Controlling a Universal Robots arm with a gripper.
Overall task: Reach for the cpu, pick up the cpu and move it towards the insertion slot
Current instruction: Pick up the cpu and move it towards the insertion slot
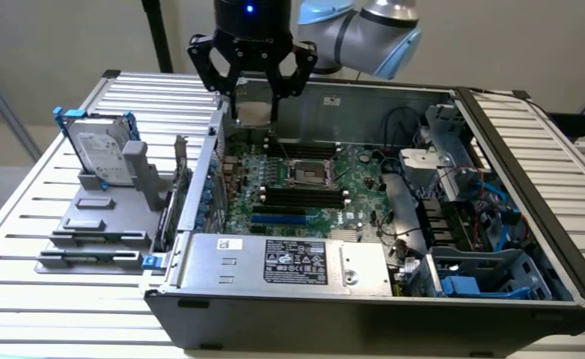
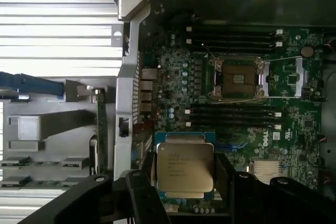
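Note:
The cpu (image 1: 256, 114) hangs above the back left corner of the open computer case, its pale metal top facing the exterior camera. My gripper (image 1: 256, 103) is shut on it, one black finger on each side. In the wrist view the cpu (image 2: 185, 167) shows its silvery metal top with printed text, clamped between the dark fingers (image 2: 140, 195) of my gripper (image 2: 184, 184). The insertion slot (image 1: 310, 173), a square socket with a shiny frame and dark centre, lies on the green motherboard, lower than the chip and towards the exterior view's right. The slot (image 2: 237, 78) stands uncovered in the wrist view.
Long black memory slots (image 1: 298, 196) flank the socket. A hard drive (image 1: 101, 153) in a blue frame stands on a grey holder at the exterior view's left. The power supply (image 1: 287, 262) fills the case front, and cables and drive bays (image 1: 462, 217) crowd the right.

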